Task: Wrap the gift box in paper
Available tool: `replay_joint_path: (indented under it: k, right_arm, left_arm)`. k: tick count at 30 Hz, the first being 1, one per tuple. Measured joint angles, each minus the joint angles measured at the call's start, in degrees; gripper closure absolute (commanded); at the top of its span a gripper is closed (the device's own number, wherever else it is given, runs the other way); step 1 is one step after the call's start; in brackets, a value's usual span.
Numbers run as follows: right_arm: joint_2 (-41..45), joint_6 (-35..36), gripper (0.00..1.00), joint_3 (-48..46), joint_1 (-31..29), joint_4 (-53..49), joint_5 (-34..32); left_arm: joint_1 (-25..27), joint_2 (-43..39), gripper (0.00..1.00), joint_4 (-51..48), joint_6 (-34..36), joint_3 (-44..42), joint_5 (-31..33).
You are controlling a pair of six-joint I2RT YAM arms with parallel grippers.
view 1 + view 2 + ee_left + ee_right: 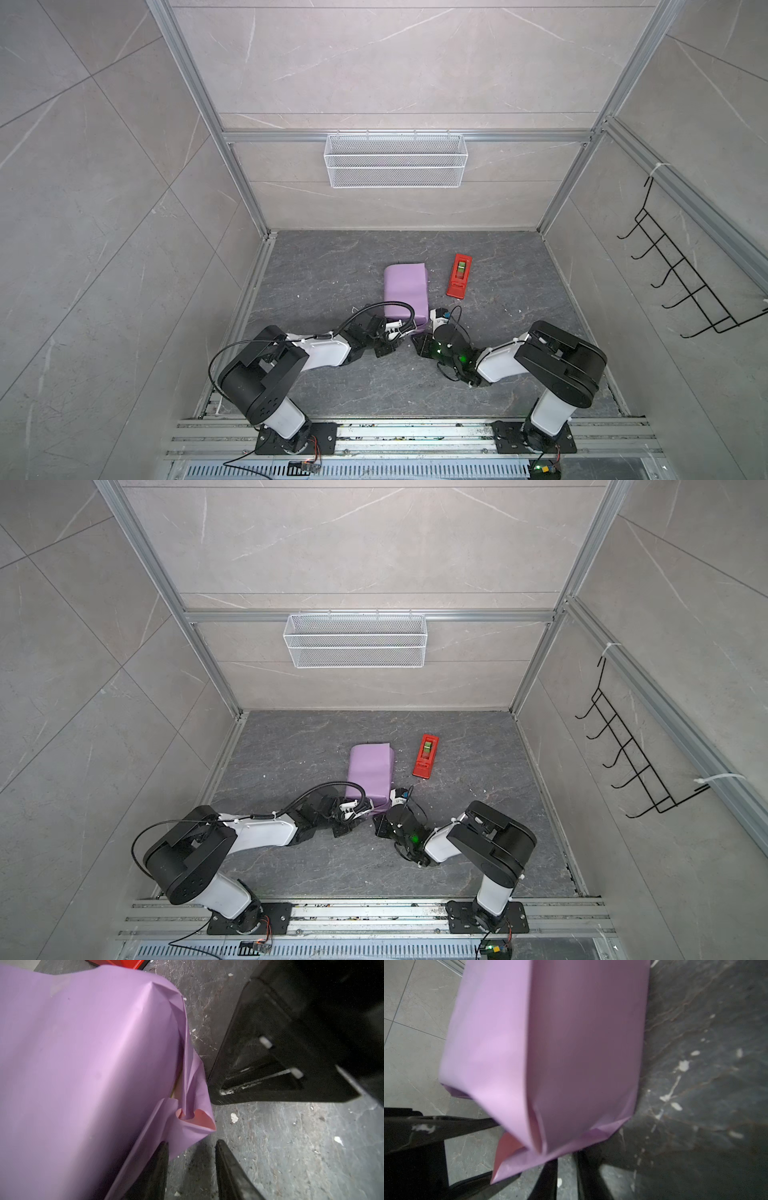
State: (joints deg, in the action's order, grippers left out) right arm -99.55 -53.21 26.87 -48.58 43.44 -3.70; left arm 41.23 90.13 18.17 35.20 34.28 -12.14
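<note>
Lilac paper (405,291) forms a boxy parcel, smooth on top, near end crumpled, pink underside exposed. Left gripper (192,1142) jaws apart; right gripper (566,1157) jaws also apart.

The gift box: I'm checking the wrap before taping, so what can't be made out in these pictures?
The gift box is hidden in every view by the paper.
Its near end is covered in both top views by the left hand and right hand.
The red tape dispenser is cut off in the left wrist view, its tape too small elsewhere.
</note>
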Motion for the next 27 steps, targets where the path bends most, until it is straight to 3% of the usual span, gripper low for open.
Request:
replay_joint_path:
  k: [15, 27]
  right_arm:
    - [0.00, 0.00, 0.79, -0.02, 0.00, -0.02, -0.02]
    - [0.00, 0.00, 0.80, -0.02, 0.00, -0.09, -0.02]
  left_arm:
    - [-0.79, -0.92, 0.56, 2.69, 2.49, -0.50, -0.31]
    - [-0.79, 2.29, 0.66, 0.20, 4.42, 2.34, -2.80]
